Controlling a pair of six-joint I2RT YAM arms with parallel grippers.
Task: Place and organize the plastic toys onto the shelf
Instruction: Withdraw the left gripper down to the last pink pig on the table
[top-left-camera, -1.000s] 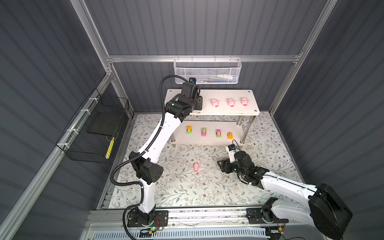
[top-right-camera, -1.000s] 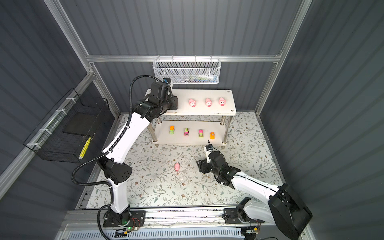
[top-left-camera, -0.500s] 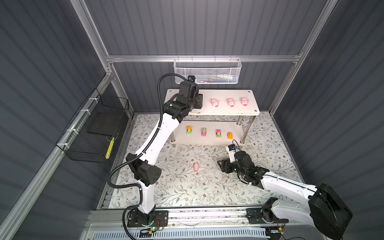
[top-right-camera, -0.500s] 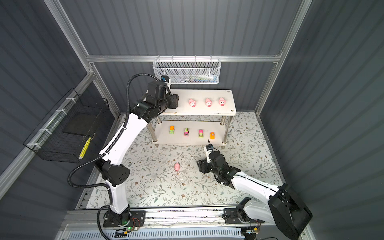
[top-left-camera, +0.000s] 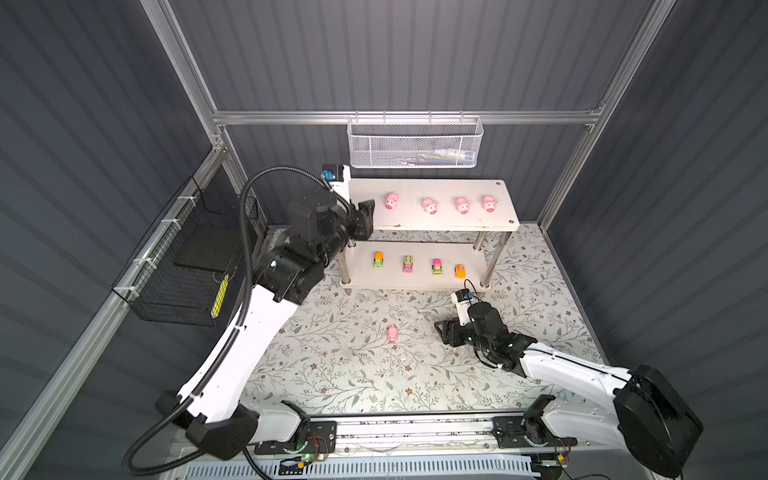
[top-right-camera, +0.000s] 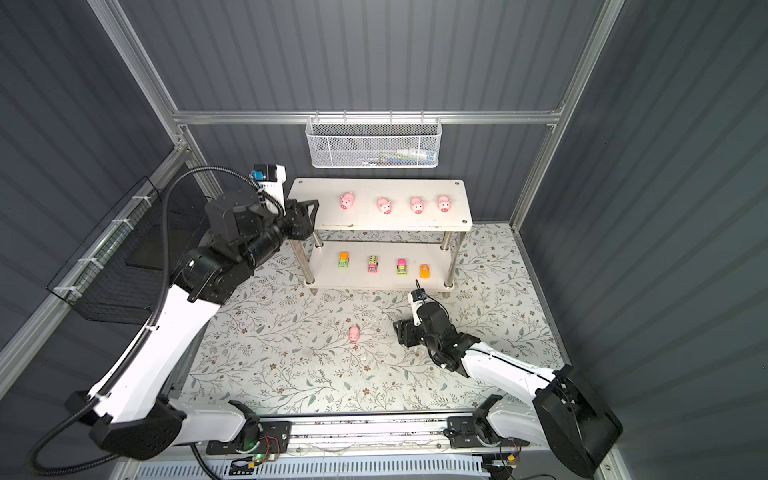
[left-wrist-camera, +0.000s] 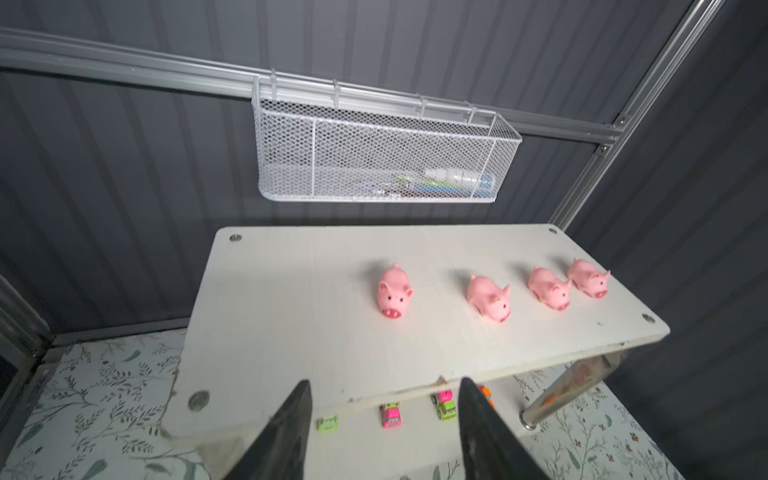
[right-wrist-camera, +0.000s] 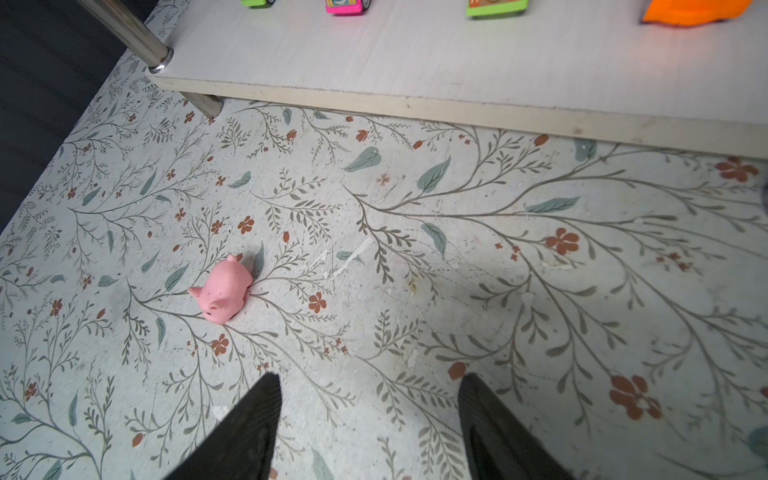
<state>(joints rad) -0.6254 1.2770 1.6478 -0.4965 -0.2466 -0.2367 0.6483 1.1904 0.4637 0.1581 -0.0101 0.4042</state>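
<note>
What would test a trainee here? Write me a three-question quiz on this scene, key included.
1. How many pigs stand on the shelf, top board?
2. True or false: the left claw and the right claw are both open and empty.
3. The fifth pig lies: A) on the lower board B) on the floral mat C) in the white basket.
Key: 1. four 2. true 3. B
</note>
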